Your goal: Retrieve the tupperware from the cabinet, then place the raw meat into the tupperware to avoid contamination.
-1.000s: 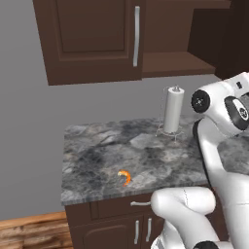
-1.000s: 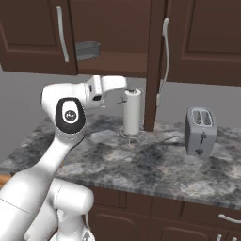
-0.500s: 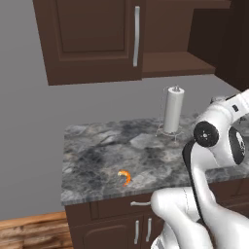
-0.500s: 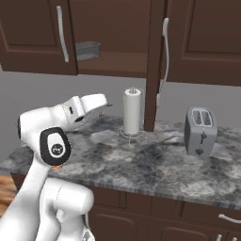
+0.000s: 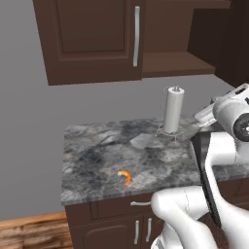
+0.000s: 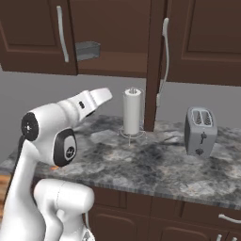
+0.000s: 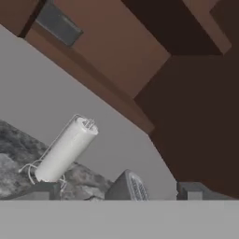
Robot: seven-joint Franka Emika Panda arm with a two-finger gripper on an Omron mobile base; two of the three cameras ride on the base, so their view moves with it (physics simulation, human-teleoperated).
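The grey tupperware (image 6: pixel 87 51) sits on the bottom shelf of the open dark brown cabinet (image 6: pixel 33 35), just behind the left door's edge. In the hand view the tupperware (image 7: pixel 58 23) is far off at the top left, inside the cabinet (image 7: pixel 116 46). The raw meat, a small orange shrimp (image 5: pixel 125 177), lies on the granite counter (image 5: pixel 97 151) near its front edge. My gripper (image 7: pixel 120 192) is open, its fingertips (image 7: pixel 44 190) wide apart with nothing between them. It hangs over the counter, below the shelf, with my white hand (image 6: pixel 96 99) angled up at the cabinet.
A paper towel roll (image 6: pixel 132 112) stands upright at the back of the counter, close to my hand. A silver toaster (image 6: pixel 201 130) sits further right. One cabinet door stands open, with a long silver handle (image 6: pixel 165 52). Lower brown cabinets (image 5: pixel 141 226) run beneath the counter.
My arm has swung and folded down, its elbow now lower and to the left in the right base view. The jaws stayed open. The shrimp, tupperware and roll have not moved.
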